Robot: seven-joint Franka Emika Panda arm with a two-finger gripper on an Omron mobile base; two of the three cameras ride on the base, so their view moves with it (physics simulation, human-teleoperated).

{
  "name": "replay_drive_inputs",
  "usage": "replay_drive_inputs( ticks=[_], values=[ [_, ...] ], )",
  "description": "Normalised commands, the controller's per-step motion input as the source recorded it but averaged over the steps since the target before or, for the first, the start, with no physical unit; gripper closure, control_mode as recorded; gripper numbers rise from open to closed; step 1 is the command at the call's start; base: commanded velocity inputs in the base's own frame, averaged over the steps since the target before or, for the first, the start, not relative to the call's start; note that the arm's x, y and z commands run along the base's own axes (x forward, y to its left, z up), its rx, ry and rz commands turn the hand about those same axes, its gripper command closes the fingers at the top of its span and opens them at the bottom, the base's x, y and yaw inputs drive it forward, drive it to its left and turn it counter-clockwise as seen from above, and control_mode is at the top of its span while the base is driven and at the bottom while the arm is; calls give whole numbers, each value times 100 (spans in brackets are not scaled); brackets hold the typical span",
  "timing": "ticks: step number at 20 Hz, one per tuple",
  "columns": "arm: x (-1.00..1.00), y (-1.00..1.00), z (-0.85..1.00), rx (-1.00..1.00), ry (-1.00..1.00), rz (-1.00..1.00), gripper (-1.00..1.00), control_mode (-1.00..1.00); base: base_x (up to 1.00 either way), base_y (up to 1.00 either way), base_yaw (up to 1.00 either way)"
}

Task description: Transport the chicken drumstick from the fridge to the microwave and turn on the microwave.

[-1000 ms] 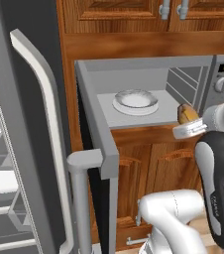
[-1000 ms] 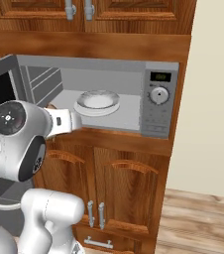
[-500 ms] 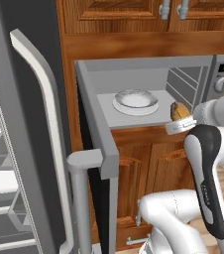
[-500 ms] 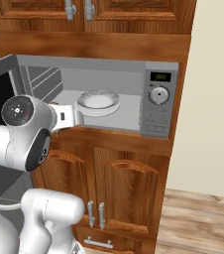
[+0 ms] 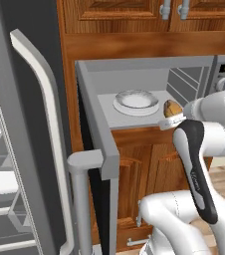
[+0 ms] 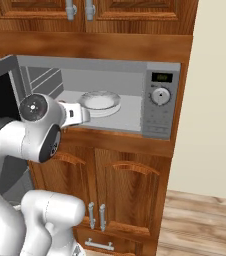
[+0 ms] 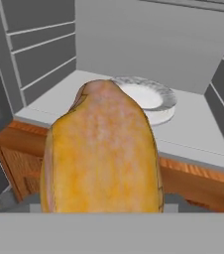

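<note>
Holding chicken drumstick (image 7: 101, 154) level before open microwave (image 6: 157, 107).

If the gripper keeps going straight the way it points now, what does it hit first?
Probably the white plate on the microwave floor. The gripper, shut on the chicken drumstick, points into the open cavity; depth is unclear, and it may pass above the plate to the back wall.

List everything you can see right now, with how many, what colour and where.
chicken drumstick: one, golden-brown, in the gripper, at the microwave's opening.
microwave: one, silver-grey, door swung open, built in under the cupboards.
plate: one, white, on the microwave floor.
fridge: one, grey, door open, at left.
cupboards: brown wood, above and below the microwave.
gripper: one, white, closed on the drumstick.
</note>
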Motion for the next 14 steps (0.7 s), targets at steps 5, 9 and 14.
replay_drive_inputs(
  ticks=[5,9,14],
  values=[
    [47,0,-13,0,1,0,100,-100,0,0,0],
    [58,0,-11,0,0,-2,100,-100,0,0,0],
    [60,0,-11,0,0,-5,100,-100,0,0,0]
  ],
)
